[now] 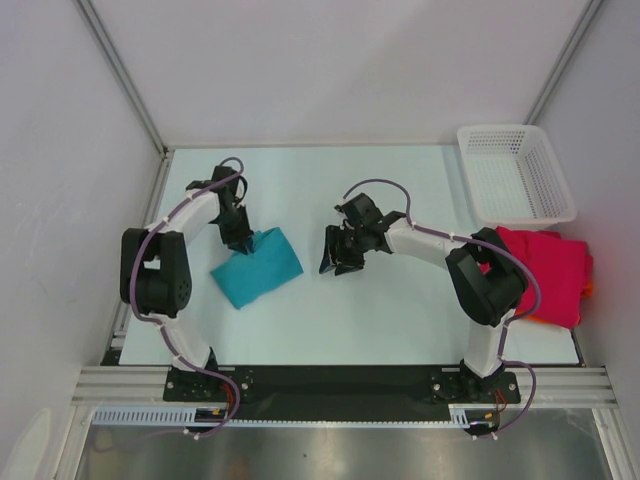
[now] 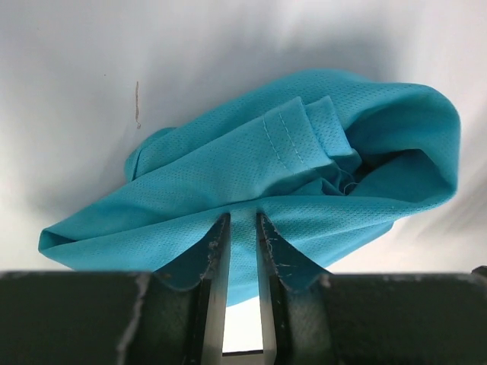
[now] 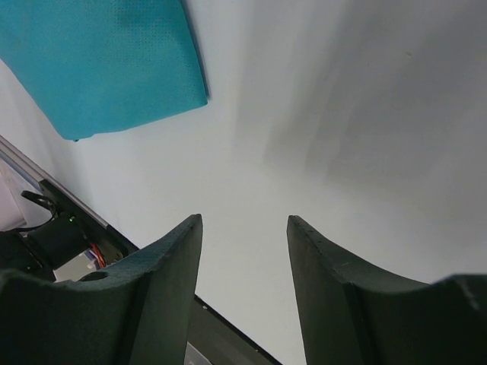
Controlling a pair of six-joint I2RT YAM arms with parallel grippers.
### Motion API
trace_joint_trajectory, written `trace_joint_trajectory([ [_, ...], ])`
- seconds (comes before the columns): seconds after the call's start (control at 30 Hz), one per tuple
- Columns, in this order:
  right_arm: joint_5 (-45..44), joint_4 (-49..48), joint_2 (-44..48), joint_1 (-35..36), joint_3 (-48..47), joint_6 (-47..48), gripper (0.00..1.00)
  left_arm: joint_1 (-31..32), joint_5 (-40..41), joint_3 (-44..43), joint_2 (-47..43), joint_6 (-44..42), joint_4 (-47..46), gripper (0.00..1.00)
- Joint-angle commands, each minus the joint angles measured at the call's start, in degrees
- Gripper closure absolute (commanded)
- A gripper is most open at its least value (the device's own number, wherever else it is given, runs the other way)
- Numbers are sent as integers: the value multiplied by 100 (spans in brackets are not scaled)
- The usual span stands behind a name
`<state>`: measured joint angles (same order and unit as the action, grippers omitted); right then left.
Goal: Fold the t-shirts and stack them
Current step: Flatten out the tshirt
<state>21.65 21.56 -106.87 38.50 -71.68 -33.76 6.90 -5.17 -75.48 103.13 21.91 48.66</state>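
Note:
A teal t-shirt lies folded in a loose bundle on the left half of the table. My left gripper stands at its far left edge. In the left wrist view the left gripper has its fingers a narrow gap apart, with the tips resting on the teal t-shirt; the cloth shows across the gap and is not pinched. My right gripper hangs open over bare table just right of the shirt, with nothing between the fingers of the right gripper. A crimson-pink t-shirt lies at the right edge over an orange edge.
A white mesh basket stands at the back right corner, just beyond the pink shirt. The right arm's elbow overlaps that shirt's left side. A corner of the teal t-shirt shows at the top left of the right wrist view.

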Motion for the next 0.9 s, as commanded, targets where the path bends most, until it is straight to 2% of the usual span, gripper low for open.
trace_joint_trajectory([
  [0.0,-3,15,184,-9,22,124,46,-13,60,-1,-3,-108,-59,76],
  [0.1,6,-3,158,-9,31,124,46,-13,69,-124,-170,-125,37,70],
  [0.13,41,-20,132,-9,40,98,46,-13,103,-238,-371,-195,134,61],
  [0.17,50,-38,114,-1,40,89,46,-13,121,-265,-416,-213,161,59],
  [0.2,50,-47,96,0,31,89,46,-13,156,-274,-495,-231,196,52],
  [0.23,59,-56,79,0,23,80,46,-13,183,-257,-539,-249,187,52],
  [0.27,76,-56,79,8,22,71,46,-13,183,-230,-575,-284,196,46],
  [0.5,50,-73,52,17,31,36,47,-13,-36,86,-733,-389,12,43],
  [0.73,15,-56,105,43,75,36,47,-13,-871,727,-531,-223,-498,43],
  [0.87,6,-56,114,43,110,10,47,-13,-1056,974,-478,-170,-709,44],
])
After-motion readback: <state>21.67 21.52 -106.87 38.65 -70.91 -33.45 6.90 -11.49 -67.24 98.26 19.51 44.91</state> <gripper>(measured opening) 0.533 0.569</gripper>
